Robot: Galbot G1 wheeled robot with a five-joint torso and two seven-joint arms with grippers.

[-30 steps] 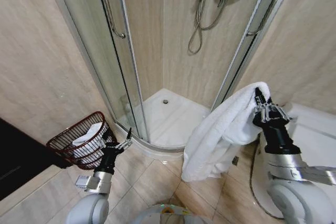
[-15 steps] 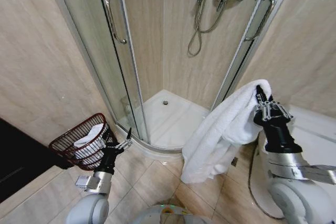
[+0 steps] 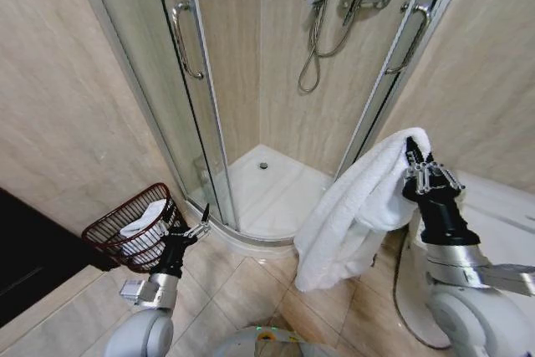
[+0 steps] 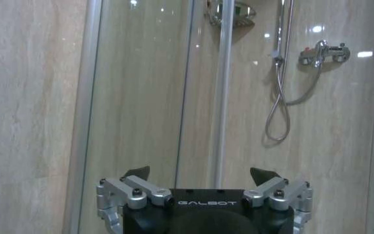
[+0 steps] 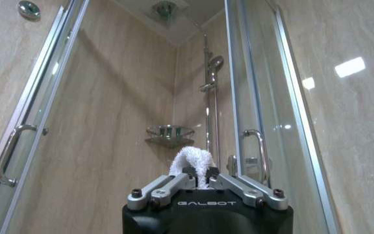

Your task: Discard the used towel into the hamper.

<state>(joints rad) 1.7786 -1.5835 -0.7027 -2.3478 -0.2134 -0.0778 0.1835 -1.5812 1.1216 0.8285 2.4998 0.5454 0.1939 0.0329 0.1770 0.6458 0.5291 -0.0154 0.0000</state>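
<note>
Towel [image 3: 355, 206]: white, draped from your right gripper [image 3: 410, 155], hanging down in folds above the tiled floor [image 3: 238, 290] in front of the shower tray [image 3: 280, 186].
Right gripper: raised at your right, fingers clenched on a bunched fold of the towel [image 5: 194, 161].
Left gripper [image 3: 194, 225]: held low at your left, just beside the hamper, fingers [image 4: 137, 171] spread with nothing between them.
Hamper [image 3: 134, 227]: on the floor by the left wall, beside the glass shower door [image 3: 167, 81]; you can see white cloth [image 3: 142, 219] already inside.

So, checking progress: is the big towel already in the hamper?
No, the big towel hangs from the shut right gripper, away from the hamper.
</note>
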